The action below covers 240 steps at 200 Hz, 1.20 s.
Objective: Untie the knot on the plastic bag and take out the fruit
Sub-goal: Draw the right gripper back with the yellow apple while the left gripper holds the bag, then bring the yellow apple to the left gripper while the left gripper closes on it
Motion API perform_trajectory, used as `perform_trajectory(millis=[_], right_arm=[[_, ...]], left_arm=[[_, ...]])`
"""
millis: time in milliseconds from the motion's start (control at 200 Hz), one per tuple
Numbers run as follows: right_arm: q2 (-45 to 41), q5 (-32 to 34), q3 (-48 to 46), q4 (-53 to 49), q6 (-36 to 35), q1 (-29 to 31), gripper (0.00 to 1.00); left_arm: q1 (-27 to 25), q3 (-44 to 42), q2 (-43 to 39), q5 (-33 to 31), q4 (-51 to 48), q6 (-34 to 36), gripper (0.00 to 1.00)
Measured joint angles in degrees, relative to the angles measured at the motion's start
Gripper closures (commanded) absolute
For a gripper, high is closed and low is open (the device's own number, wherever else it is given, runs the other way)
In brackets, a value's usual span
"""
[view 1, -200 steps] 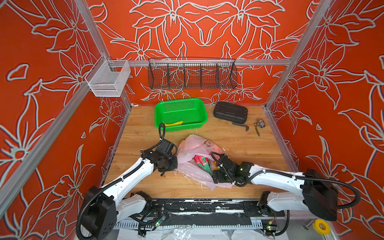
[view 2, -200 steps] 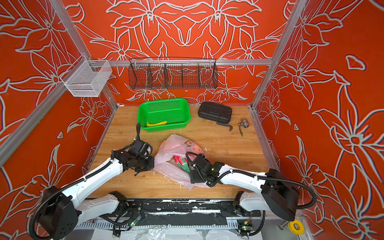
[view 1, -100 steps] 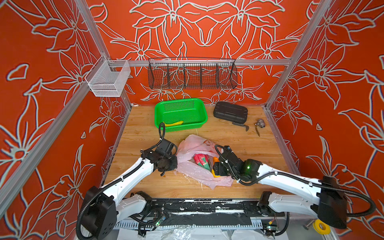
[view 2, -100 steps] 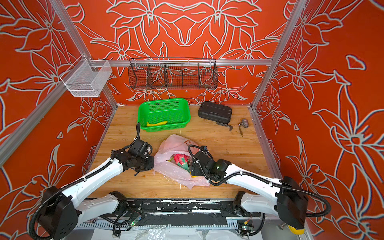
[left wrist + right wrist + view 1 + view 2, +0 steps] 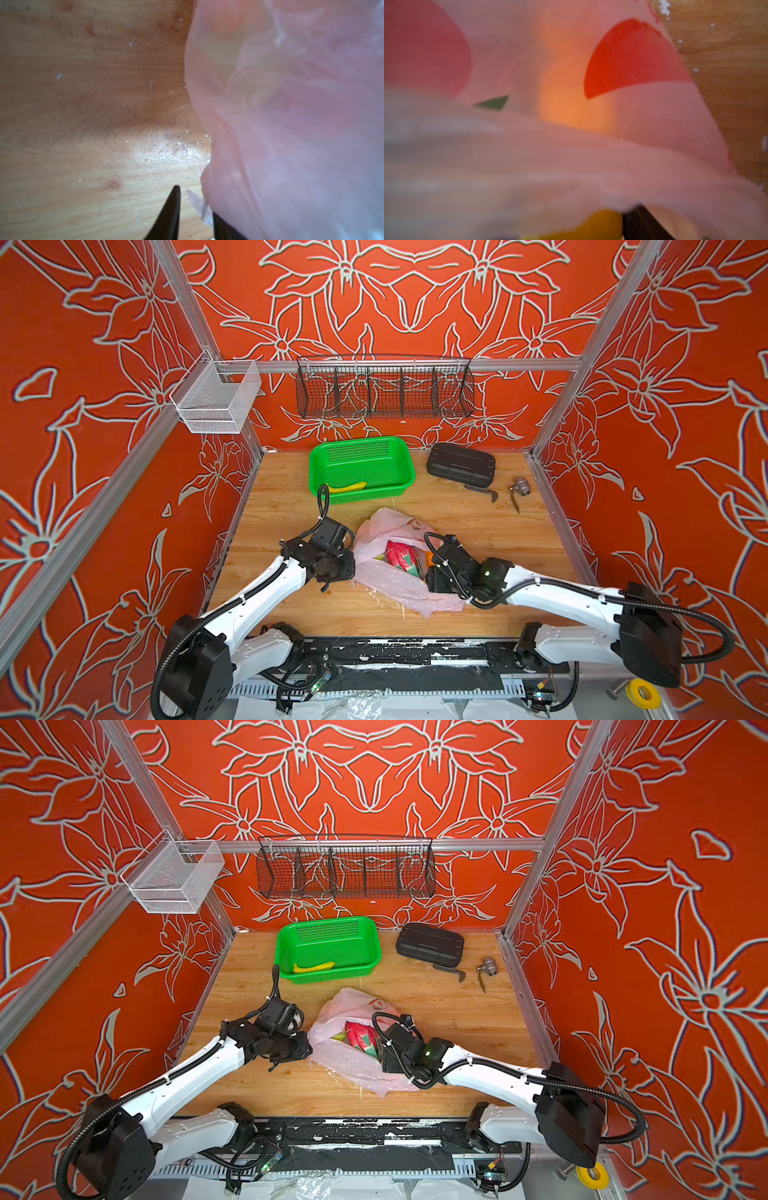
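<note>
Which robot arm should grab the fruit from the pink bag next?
Right, probably. The right tool is inside the open pink plastic bag, beside a yellow fruit and the dragon fruit. The left tool sits outside, at the bag's edge.

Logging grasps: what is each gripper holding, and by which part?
Left gripper: jaws apart, an edge of the plastic bag loose between them, nothing pinched. Right gripper: at its mouth beside a yellow fruit; a grip cannot be told.

Top views high, facing down over table (image 5: 478,526); wrist views close against plastic bag (image 5: 291,124).
</note>
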Motion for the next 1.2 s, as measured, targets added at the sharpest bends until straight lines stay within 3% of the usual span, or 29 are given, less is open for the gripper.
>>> perform_trajectory(millis=[265,571,851,1202], right_arm=[[-7.91,1.79,0.28,-0.20,0.92,-0.11,0.47],[-11.74,3.34,2.84,2.43,1.68,-3.15,0.48],[-11.89,-3.21,12.09,2.86,0.76,-10.10,0.49],[-7.41,-13.94,26.67,5.16,0.07,-19.56,0.49]], left_arm=[[0.02,4.00,-7.80,2.03,0.24,1.84,0.35],[0.00,7.19,-16.31,9.33,7.13,8.24,0.28],[-3.45,7.93,-14.51,17.07,22.08,21.73,0.17],[-9.53,10.40,-4.55,16.83,39.67,37.92,0.12]])
